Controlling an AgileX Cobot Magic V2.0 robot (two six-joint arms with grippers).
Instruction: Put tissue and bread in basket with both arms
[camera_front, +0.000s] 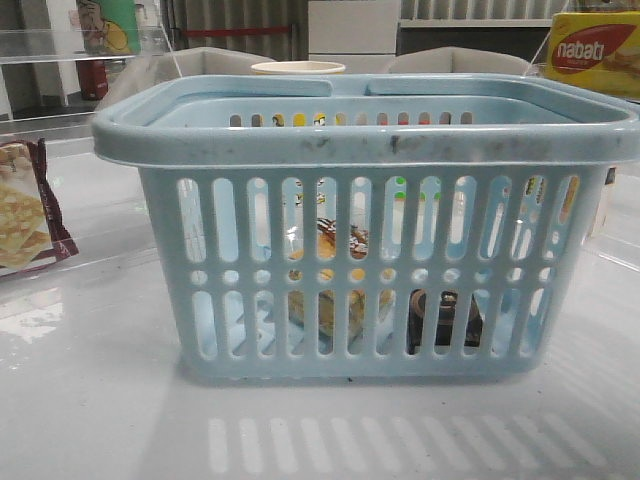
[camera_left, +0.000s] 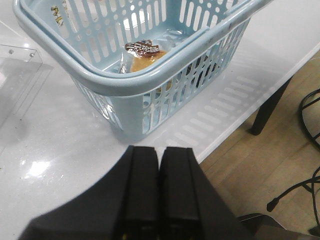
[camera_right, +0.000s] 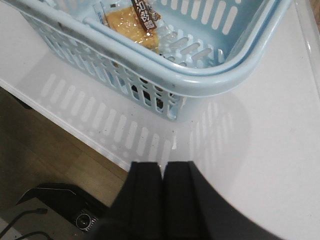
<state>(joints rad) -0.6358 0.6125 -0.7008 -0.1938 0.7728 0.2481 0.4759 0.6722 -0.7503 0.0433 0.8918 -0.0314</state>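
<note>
My front cam sits low, basically at counter (camera_front: 90, 400) level, staring straight into the long side of the basket (camera_front: 370, 300) from close up. Both my wrist cams hang higher and further back, each tilted down over a different near corner of that basket (camera_left: 150, 75) (camera_right: 210, 80), catching the counter edge and floor too. All three share the basket.

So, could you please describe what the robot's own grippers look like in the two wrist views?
Both look alike. The left gripper has two flat, matte black, blocky fingers that widen into a dark body at the frame's edge, where a small yellowish detail shows. The right gripper has the same plain black fingers. No cables, labels or markings show on either.
</note>
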